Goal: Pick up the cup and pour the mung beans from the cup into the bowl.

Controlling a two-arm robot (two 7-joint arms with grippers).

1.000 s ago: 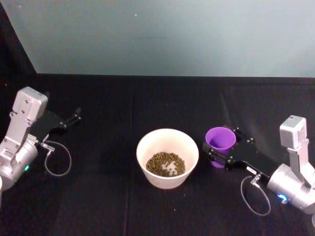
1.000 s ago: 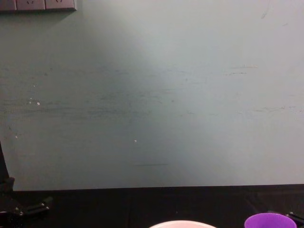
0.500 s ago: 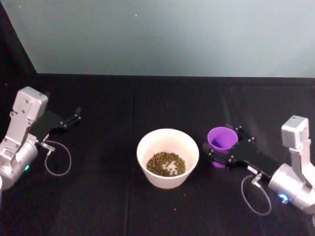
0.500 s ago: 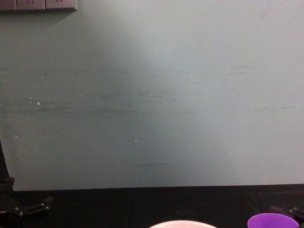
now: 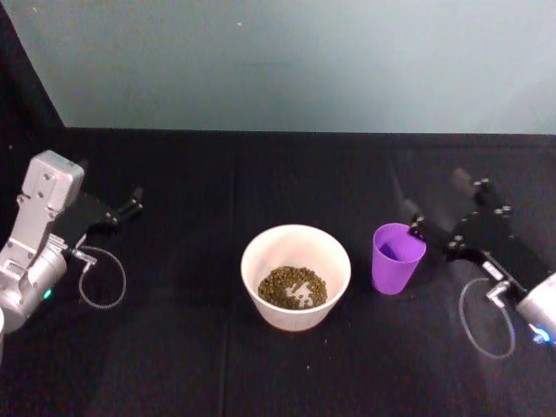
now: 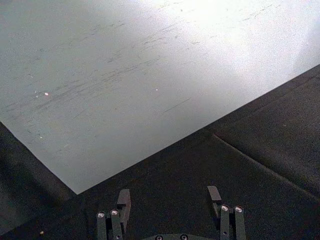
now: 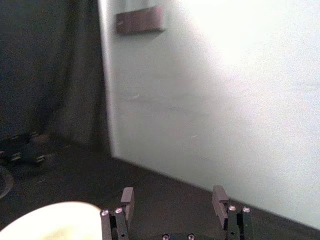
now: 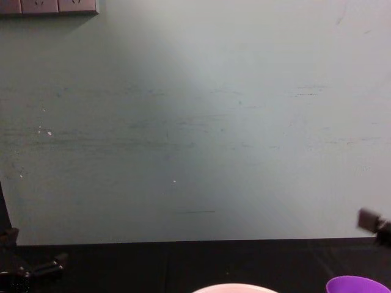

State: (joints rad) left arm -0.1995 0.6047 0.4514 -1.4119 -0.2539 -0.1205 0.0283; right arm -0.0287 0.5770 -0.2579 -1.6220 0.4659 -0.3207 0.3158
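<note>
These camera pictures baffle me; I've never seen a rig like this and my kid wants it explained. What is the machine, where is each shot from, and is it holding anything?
It is a robot with two arms. One picture looks down from its head, one looks forward from its chest, and two come from its wrists. On the black table stands a round whitish bowl holding small olive-green mung beans. Beside it stands a small purple plastic cup, upright. The right gripper is open, just beside the cup, holding nothing. The left gripper is open too, parked far off on the robot's left.
</note>
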